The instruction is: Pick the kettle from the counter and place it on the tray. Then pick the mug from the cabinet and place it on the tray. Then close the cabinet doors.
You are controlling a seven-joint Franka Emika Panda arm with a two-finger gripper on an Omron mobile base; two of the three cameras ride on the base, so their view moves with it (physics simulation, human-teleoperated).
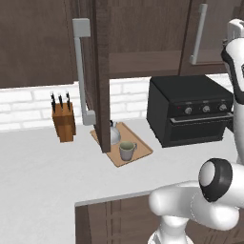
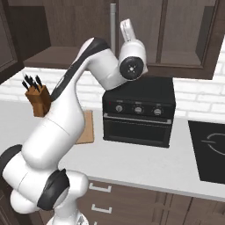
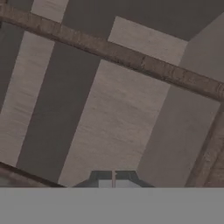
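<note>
Well, look first at the counter (image 1: 38, 162): wide, flat, grey-white, hard. Above it, find the cabinet (image 1: 143, 28), dark brown and big. Then see the cabinet doors, with one open door (image 1: 101, 71) sticking straight out over the counter, edge on. Probably stiff and hard, yet easy to swing on its hinges. Needs a slow, soft push and no bang. Best to press on the wood frame or hook the long grey bar handle (image 1: 80, 71), far from the hinge side. The other door, further right, is fully shut. Next, spot the black oven (image 1: 190, 109) standing on the counter just right of the tray (image 1: 143, 148). Lies flat and thin, right under the open door. Holds the kettle (image 1: 115, 134) at the back, partly hidden by the door, and the mug (image 1: 127, 151) in front, close beside it. So, by the look of it, only the doors left to do. Last, see the gripper (image 3: 113, 179), up high facing the brown wood: tips pressed together, pinching nothing.
</note>
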